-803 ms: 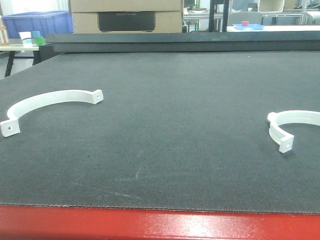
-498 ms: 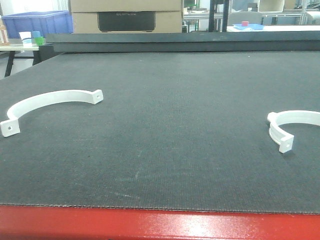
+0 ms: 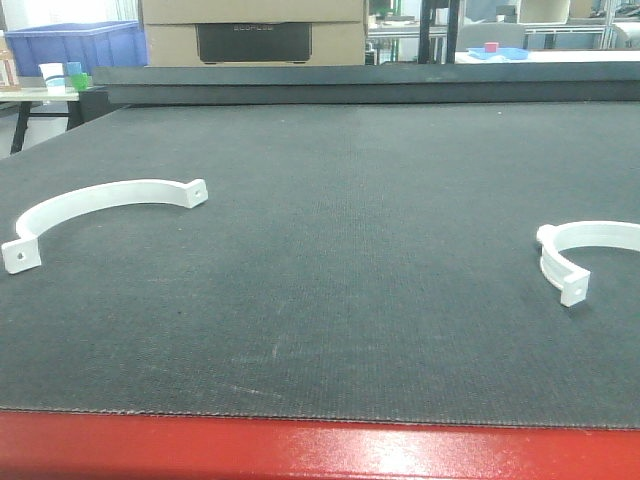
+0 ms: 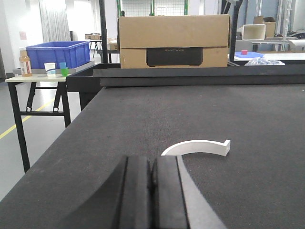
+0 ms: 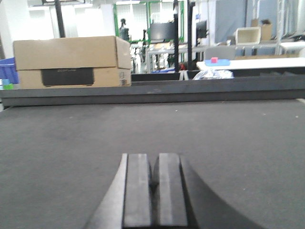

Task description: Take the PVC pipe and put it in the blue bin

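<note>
A white curved PVC piece lies on the dark table at the left. It also shows in the left wrist view, ahead and right of my left gripper, which is shut and empty. A second white curved PVC piece lies at the table's right edge of view. My right gripper is shut and empty over bare table, with no PVC piece in its view. The blue bin stands on a side table far back left, and shows in the left wrist view too. Neither gripper shows in the front view.
A cardboard box stands behind the table's raised back edge. Cups and a bottle sit by the bin on the side table. The table's red front edge runs along the bottom. A blue tray lies far back right.
The front view has shifted very slightly; both PVC pieces lie where they were. Nothing else has visibly moved.
</note>
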Controlling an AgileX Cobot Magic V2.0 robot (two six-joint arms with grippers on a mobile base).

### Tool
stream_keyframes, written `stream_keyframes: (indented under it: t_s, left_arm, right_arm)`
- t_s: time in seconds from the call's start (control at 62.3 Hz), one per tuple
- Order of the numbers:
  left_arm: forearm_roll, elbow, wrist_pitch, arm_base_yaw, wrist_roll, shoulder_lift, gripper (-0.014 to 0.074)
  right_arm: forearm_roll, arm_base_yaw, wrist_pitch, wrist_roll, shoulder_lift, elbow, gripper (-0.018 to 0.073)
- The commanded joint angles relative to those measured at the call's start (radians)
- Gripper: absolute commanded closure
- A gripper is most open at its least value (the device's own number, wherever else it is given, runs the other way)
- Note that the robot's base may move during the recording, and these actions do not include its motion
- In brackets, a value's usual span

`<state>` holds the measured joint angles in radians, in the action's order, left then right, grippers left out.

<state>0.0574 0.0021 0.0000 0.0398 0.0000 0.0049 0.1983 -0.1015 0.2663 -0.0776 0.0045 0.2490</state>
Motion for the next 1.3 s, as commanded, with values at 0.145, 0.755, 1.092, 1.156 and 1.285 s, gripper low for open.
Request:
stream_keyframes:
  t_s: [0.145,0.755,1.092,1.156,1.285]
  left_arm:
    - [0.000,-0.002,-0.009,0.001,0.000,-0.005,0.0707]
    - [0.000,-0.002,-0.009,0.001,0.000,-0.005,0.0707]
    - [0.009,-0.002,-0.013,0.001,0.000,-0.005,0.0707]
    - [0.077,-0.002,-0.066,0.001,0.028,-0.005,0.0707]
    - [0.090,-0.002,-0.165,0.001,0.028,-0.005,0.0707]
  right_arm:
    - [0.023,-0.004,0.247,-0.002,0.125,0.224,0.0727]
    - [0.134,-0.004,0.229,-0.002,0.234,0.392,0.0727]
    - [0.180,-0.004,0.237,-0.002,0.234,0.392,0.0727]
    - [0.180,-0.004,0.219,-0.002,0.234,0.392,0.0727]
    - [0.182,-0.004,0.216,-0.002,0.234,0.392,0.0727]
